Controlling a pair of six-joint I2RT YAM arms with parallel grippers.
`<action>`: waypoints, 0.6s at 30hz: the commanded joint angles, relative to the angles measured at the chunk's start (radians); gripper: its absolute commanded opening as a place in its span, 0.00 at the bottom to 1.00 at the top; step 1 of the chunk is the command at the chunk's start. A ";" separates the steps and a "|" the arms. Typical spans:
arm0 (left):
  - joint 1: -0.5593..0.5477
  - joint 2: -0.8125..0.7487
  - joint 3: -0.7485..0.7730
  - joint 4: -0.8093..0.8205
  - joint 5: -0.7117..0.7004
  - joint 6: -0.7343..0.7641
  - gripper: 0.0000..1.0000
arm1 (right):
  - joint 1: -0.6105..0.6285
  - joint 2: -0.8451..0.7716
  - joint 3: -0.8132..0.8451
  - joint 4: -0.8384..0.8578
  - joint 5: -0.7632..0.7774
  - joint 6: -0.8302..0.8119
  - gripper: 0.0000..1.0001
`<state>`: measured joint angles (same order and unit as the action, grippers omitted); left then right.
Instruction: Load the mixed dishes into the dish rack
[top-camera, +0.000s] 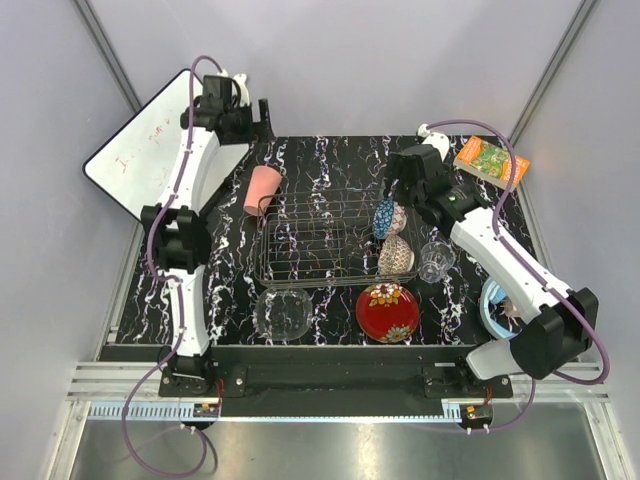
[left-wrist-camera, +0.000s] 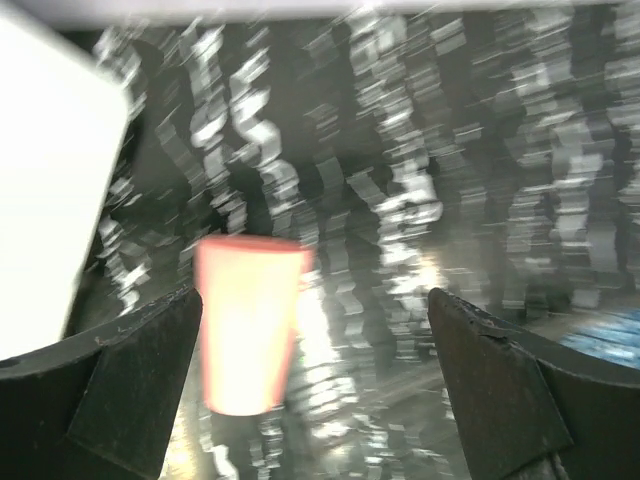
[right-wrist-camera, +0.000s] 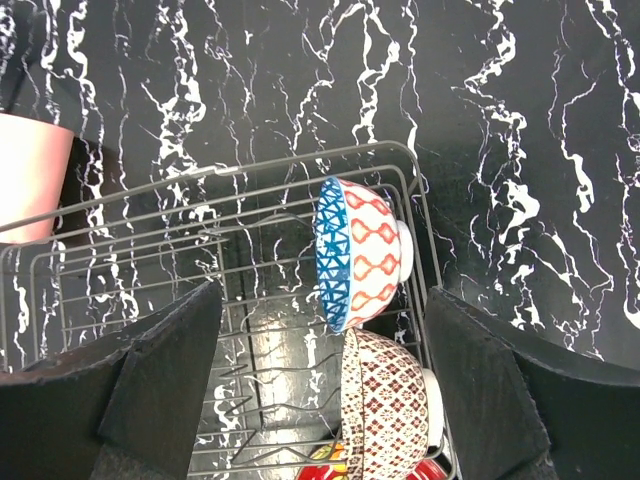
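Note:
The dish rack (top-camera: 310, 245) stands mid-table. A blue patterned bowl (top-camera: 388, 218) and a beige patterned bowl (top-camera: 396, 256) stand on edge at its right end. My right gripper (top-camera: 397, 190) hovers open above that end; its wrist view looks down on the blue bowl (right-wrist-camera: 360, 255), the beige bowl (right-wrist-camera: 390, 400) and the rack wires (right-wrist-camera: 200, 260), with nothing between its fingers. A pink cup (top-camera: 262, 189) lies off the rack's far left corner. My left gripper (top-camera: 264, 118) is open beyond it, and its blurred wrist view shows the cup (left-wrist-camera: 245, 325) near the left finger (left-wrist-camera: 140, 380).
A clear glass bowl (top-camera: 283, 313) and a red floral plate (top-camera: 387, 311) sit in front of the rack, and a small clear glass (top-camera: 436, 260) to its right. A white board (top-camera: 140, 150) leans at far left. A book (top-camera: 490, 160) lies far right, blue headphones (top-camera: 490, 305) near right.

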<state>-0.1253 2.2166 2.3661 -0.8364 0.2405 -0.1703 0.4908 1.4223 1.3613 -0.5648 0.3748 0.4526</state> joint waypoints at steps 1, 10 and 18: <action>-0.010 0.043 -0.033 -0.017 -0.102 0.058 0.99 | -0.001 -0.054 0.013 0.052 0.001 -0.012 0.89; -0.008 0.115 -0.022 0.011 -0.191 0.008 0.99 | -0.003 -0.082 -0.027 0.063 0.001 -0.028 0.89; -0.008 0.150 -0.033 0.069 -0.329 -0.060 0.99 | -0.003 -0.118 -0.082 0.083 0.012 -0.054 0.89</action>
<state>-0.1371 2.3497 2.3032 -0.8394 0.0265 -0.1818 0.4908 1.3525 1.2995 -0.5308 0.3748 0.4244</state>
